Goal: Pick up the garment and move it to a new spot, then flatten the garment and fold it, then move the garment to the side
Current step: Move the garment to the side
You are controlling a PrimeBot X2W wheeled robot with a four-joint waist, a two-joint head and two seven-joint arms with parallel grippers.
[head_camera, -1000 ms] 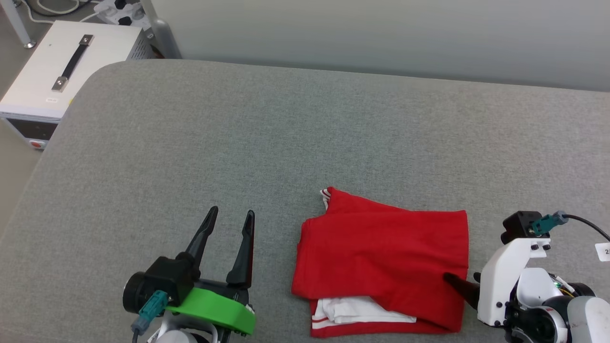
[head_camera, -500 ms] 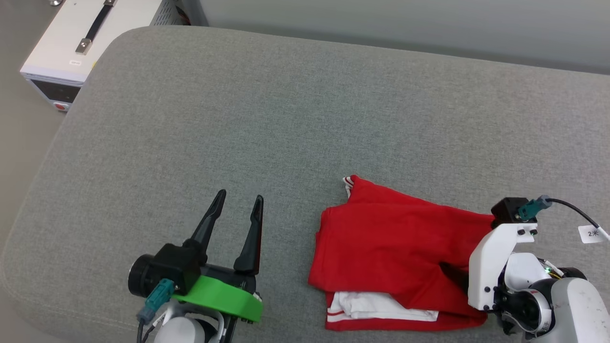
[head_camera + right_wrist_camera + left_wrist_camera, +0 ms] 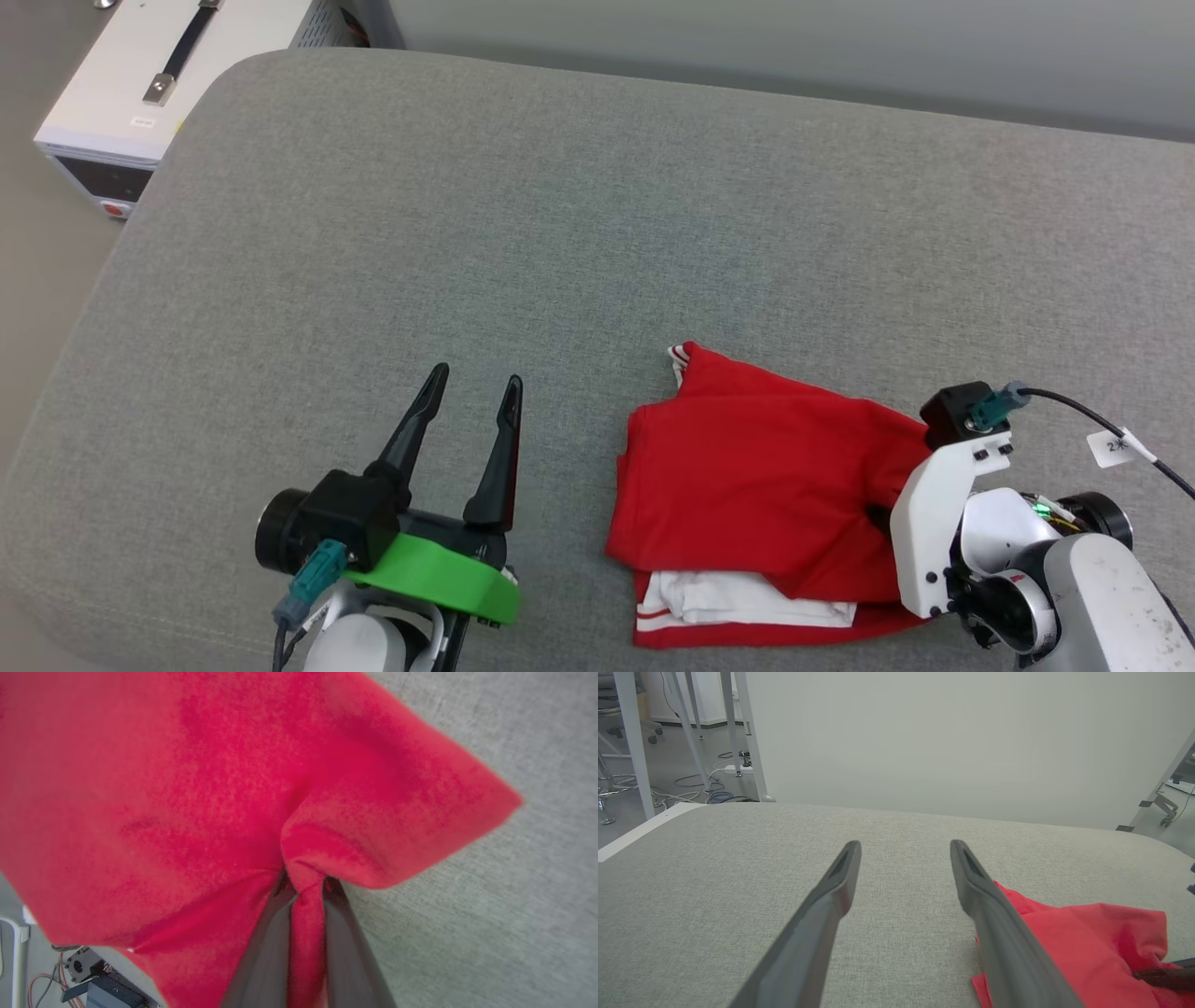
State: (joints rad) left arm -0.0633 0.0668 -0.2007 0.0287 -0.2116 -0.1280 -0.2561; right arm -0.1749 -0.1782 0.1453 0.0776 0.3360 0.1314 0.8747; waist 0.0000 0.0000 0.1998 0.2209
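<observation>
right hand (image 3: 306, 891) clamped on a pinch of red fabric, right edge of the garment (image 3: 756, 467). garment lies folded on the grey bench (image 3: 560, 233), near side, right of centre. left hand (image 3: 476, 375) fingers apart, empty, just left of it

The left gripper (image 3: 905, 845), dark fingers spread wide, over a grey upholstered surface (image 3: 714, 882); a rumpled red garment (image 3: 1073, 942) lies lower right.
</observation>
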